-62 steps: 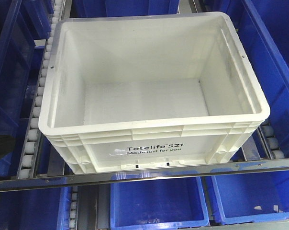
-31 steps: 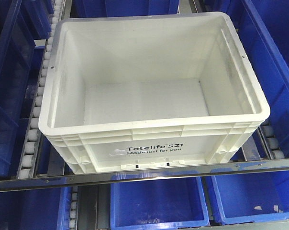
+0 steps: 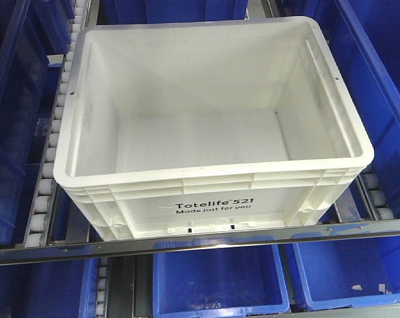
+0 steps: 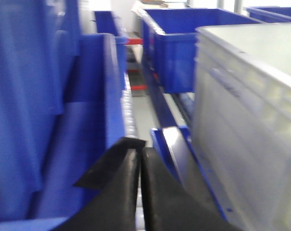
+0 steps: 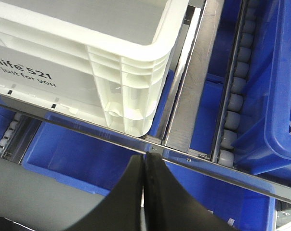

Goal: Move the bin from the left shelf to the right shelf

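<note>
Sitting empty on the roller lane at frame centre, the bin (image 3: 213, 132) awaits lifting. Left end effector (image 4: 139, 166) and right end effector (image 5: 144, 166) are both pinched closed, holding nothing; each should open and grip opposite rim sides evenly.

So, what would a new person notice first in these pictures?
First, the large white bin, empty, on the roller rails in the middle of the front view, with blue bins all around and below it. Both wrist views show an end effector with fingers pressed together: left, right.
</note>
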Robot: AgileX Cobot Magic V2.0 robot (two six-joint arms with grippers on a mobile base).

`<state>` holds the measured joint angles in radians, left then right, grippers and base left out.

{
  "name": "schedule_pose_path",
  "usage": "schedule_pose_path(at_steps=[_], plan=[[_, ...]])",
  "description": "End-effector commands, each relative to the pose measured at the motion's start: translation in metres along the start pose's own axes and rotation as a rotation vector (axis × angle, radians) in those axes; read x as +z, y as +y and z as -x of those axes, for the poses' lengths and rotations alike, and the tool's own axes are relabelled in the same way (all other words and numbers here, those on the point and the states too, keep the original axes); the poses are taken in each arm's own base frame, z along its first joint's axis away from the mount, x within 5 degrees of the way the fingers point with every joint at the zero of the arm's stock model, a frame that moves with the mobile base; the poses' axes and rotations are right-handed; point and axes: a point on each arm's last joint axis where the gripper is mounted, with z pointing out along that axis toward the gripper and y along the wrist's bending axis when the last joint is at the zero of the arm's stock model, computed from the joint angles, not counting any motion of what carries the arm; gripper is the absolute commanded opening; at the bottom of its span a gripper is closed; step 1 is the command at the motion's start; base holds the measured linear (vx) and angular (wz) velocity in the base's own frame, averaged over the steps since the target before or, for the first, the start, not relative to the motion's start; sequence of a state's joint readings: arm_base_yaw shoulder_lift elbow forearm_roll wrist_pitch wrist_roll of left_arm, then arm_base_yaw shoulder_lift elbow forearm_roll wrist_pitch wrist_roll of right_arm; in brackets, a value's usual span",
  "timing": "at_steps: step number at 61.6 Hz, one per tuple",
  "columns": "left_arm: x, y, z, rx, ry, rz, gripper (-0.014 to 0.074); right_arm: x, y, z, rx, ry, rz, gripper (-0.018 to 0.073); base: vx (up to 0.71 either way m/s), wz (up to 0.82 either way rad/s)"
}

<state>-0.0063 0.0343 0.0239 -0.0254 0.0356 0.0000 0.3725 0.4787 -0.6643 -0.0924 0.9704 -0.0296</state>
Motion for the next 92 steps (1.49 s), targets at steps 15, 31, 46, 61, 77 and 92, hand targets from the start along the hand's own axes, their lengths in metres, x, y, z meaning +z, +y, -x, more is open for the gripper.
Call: schedule_pose_path(at_steps=[15,31,46,61,77,92], plan=[[-0.0063,0.0014,0.0155,-0.029,-0.153,0.026,-0.0009,-0.0037,-0.0017,0.0100,-0.005,-0.069,-0.013,-0.0008,0.00,0.00],[-0.0062,0.0012,0.0144,0.034,-0.140,0.028,-0.0009,-0.0037,-0.0017,0.0100,-0.005,-0.069,-0.013,-0.0008,0.00,0.00],[-0.0062,-0.0001,0.0146,0.019,-0.143,0.004,-0.0009,-0.0037,-0.0017,0.0100,-0.005,-0.069,-0.013,-0.0008,0.00,0.00],[-0.0064,-0.0001,0.0158,0.017,-0.156,0.003,-0.0009,-0.0037,-0.0017,0.0100,-0.005,-0.069,-0.013,-0.0008,0.00,0.00],[-0.0064,0.0000,0.0158,0.020,-0.156,0.006,-0.0009,-0.0037,-0.0017,0.0100,-0.005,-0.069,-0.013,-0.0008,0.00,0.00],[-0.0065,0.0025,0.0162,0.024,-0.158,0.053,-0.0009,-0.0037,-0.0017,0.0100,-0.005,-0.069,-0.013,-0.0008,0.00,0.00]])
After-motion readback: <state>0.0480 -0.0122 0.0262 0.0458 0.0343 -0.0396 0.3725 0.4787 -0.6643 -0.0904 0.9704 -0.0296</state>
